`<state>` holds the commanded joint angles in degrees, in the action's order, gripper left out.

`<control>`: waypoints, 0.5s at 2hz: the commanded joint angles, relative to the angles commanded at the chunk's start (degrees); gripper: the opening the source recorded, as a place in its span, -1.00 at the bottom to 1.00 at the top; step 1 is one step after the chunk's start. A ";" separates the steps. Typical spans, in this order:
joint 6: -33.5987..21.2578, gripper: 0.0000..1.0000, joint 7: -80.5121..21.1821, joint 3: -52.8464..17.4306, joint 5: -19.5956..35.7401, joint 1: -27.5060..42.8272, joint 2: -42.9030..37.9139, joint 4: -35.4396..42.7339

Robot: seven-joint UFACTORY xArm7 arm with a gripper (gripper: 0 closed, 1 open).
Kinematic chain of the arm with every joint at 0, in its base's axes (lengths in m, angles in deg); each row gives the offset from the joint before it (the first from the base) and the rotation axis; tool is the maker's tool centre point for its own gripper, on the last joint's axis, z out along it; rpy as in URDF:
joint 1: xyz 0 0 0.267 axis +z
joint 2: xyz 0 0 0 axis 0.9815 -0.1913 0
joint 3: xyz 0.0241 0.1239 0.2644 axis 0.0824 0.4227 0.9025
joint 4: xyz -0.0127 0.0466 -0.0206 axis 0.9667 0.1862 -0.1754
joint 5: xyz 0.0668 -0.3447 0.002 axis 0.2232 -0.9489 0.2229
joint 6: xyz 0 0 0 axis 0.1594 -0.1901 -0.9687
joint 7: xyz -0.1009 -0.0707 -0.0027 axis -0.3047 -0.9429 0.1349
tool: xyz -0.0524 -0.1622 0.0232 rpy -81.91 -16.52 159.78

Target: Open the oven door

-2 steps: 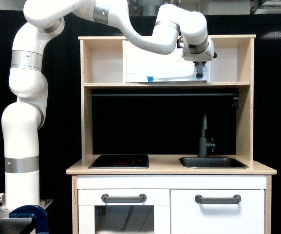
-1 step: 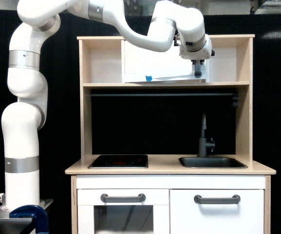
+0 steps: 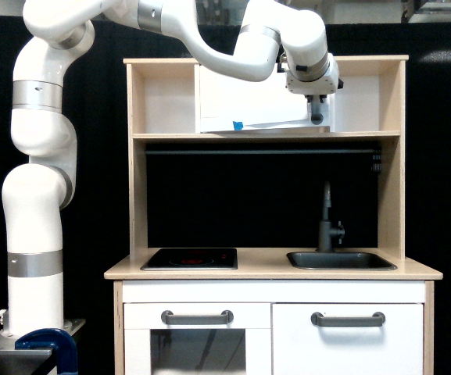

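Observation:
The oven door (image 3: 260,98) is the wide white panel in the top middle compartment of the toy kitchen, with a small piece of blue tape (image 3: 240,125) near its lower edge. Its bottom edge slopes, so the panel stands slightly swung out. My gripper (image 3: 316,116) hangs from the white arm at the door's right edge. Its dark fingers look shut on the vertical grey handle, which they mostly hide.
The wooden side wall (image 3: 393,94) of the top shelf stands just to the exterior view's right of the gripper. Below are a black hob (image 3: 191,258), a sink (image 3: 341,260) with a faucet (image 3: 327,223), and two lower white doors with horizontal grey handles (image 3: 198,317).
The gripper has shifted a little toward the exterior view's left, and the door's right edge has moved with it. The arm's upper links have leaned the same way.

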<state>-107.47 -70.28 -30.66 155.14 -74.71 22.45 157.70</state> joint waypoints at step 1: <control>-0.67 -1.00 -0.18 -0.15 -0.32 -0.61 1.52 -1.58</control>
<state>-108.15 -70.47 -30.81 154.82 -75.32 23.97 156.12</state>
